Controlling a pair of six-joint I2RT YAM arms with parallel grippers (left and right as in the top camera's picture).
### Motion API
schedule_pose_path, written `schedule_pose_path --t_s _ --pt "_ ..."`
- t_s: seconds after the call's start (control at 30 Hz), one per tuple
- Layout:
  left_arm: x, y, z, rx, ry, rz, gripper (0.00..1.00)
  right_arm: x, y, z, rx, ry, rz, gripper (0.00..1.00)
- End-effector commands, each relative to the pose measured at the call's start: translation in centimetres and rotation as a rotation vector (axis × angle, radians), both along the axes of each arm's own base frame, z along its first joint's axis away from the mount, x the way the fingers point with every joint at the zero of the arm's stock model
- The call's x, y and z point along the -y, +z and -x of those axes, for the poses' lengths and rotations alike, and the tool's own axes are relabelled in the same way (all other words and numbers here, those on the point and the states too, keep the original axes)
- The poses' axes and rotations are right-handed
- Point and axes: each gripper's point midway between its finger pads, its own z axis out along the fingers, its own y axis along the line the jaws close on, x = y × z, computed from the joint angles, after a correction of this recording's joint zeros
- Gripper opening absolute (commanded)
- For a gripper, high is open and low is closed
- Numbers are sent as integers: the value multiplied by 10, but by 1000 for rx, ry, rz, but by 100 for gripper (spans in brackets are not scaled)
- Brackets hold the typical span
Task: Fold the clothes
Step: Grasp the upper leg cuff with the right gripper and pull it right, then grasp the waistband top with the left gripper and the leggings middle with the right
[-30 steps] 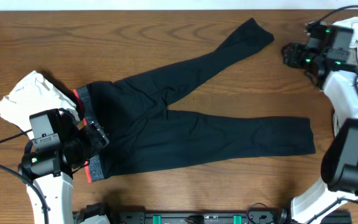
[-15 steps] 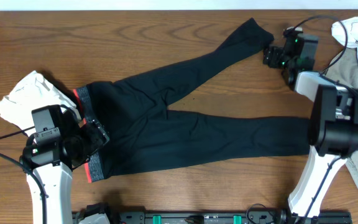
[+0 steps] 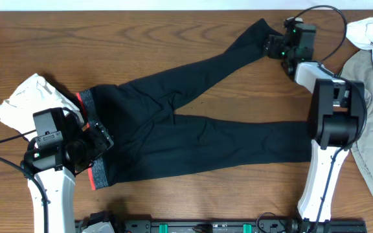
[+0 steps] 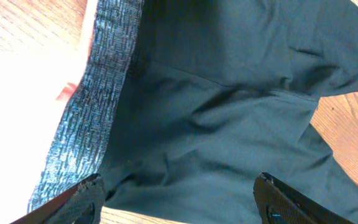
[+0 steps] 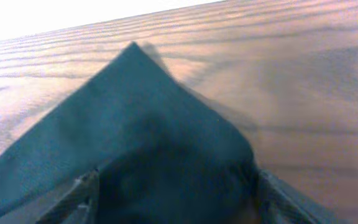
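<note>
The clothes are long black trousers (image 3: 193, 129) spread flat, with the grey, red-lined waistband (image 3: 89, 107) at the left and the two legs running right. My left gripper (image 3: 101, 141) hovers open over the waistband. In the left wrist view its fingers (image 4: 87, 198) stand wide apart above the black cloth (image 4: 229, 124) and the grey band (image 4: 98, 106). My right gripper (image 3: 274, 46) sits at the cuff of the upper leg (image 3: 261, 32). In the right wrist view it is open (image 5: 179, 199), with the pointed cuff (image 5: 148, 124) lying between its fingers.
A crumpled white cloth (image 3: 28, 100) lies beside the waistband at the left. White cloth (image 3: 371, 29) and khaki cloth (image 3: 368, 123) lie at the right edge, behind my right arm (image 3: 332, 123). That arm covers the end of the lower trouser leg.
My right arm has swung left from the table's right edge to the upper leg's cuff, uncovering the white and khaki cloth. The left arm has hardly moved.
</note>
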Motion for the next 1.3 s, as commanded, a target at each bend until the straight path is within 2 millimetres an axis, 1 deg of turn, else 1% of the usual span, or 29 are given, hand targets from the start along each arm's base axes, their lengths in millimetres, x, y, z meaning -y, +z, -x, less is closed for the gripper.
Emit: schedule_pose_path --t_s 0.0,0.03,0.1,0.13,0.17,0.23,0.3,0.4,0.57,0.63,0.73,0.77,0.83,0.93,0.97,1.03,1.1,1.17,1.27 --pt "-4 2 -1 3 -6 -23 79 -12 -51 19 -131 -6 -23 62" --pt "-4 2 -1 3 -6 -23 79 -12 -53 21 -144 -12 -20 53" --pt "-4 2 -1 3 -6 -23 79 -9 -58 26 -170 -24 -12 17" --pt "-4 1 -1 3 -6 -23 79 -7 -60 28 -184 -30 -11 5" --pt "-4 1 -1 3 -6 -23 79 -5 -63 31 -202 -33 -10 1" --pt "-4 1 -1 2 -6 -23 79 0 -64 37 -234 -45 -8 1" --pt "-4 2 -1 3 -6 -23 79 10 -61 43 -263 -68 2 1" --pt "-4 2 -1 3 -6 -23 79 35 -42 52 -295 -137 42 1" --pt "-4 2 -1 8 -20 -30 79 94 17 71 -306 -301 131 1" --pt "-4 2 -2 14 -30 -36 79 114 41 79 -299 -338 144 1" --pt "-5 3 -5 25 -30 -39 79 137 65 92 -297 -375 146 1" --pt "-5 4 -6 30 -30 -41 79 145 69 98 -304 -389 144 1" --pt "-6 5 -8 41 -30 -45 79 156 72 108 -328 -411 139 2" --pt "-8 8 -16 75 -30 -56 79 169 64 126 -395 -436 129 1" --pt "-9 9 -19 89 -33 -60 78 170 61 131 -415 -439 127 4" --pt "-6 12 -28 122 -56 -71 77 167 56 138 -453 -433 122 17" --pt "0 12 -37 145 -90 -78 76 164 53 143 -480 -422 124 24" --pt "9 10 -48 162 -131 -79 74 158 50 148 -508 -407 119 28" --pt "24 1 -63 166 -189 -74 73 153 49 157 -545 -397 114 29"
